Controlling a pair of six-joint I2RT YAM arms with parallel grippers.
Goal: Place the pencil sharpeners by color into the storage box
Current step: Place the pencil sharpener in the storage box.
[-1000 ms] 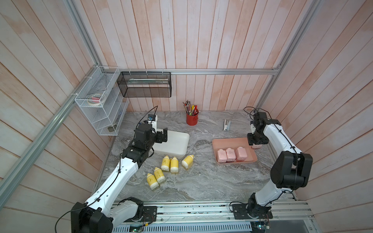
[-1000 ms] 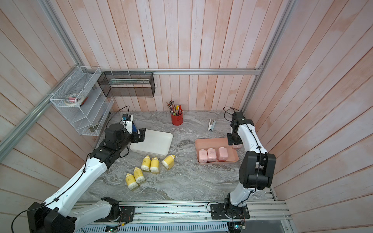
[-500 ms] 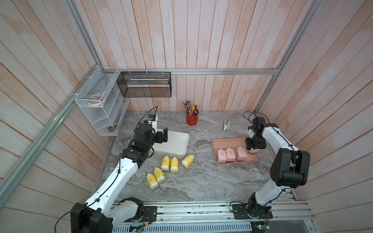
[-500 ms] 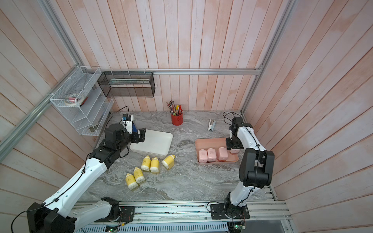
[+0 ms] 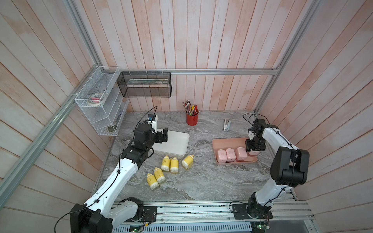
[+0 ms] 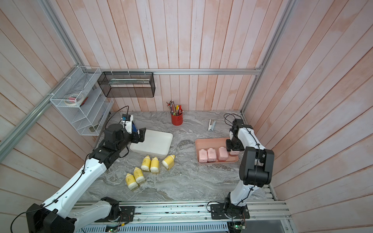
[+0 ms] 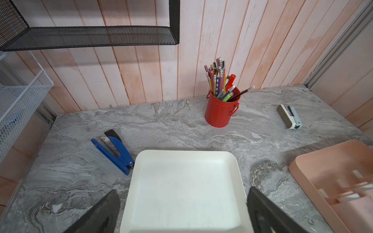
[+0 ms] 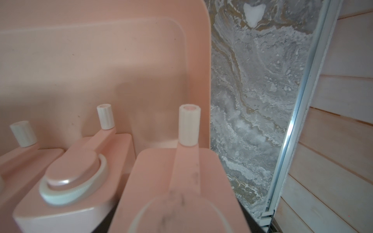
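Pink sharpener (image 8: 177, 191) in right gripper (image 5: 253, 149)

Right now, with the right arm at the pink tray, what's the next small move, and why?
Probably lower slightly and open the right gripper. It holds the fourth pink sharpener over the free end of the pink tray, beside the three pink sharpeners already inside. Whether it touches the tray floor yet is unclear.
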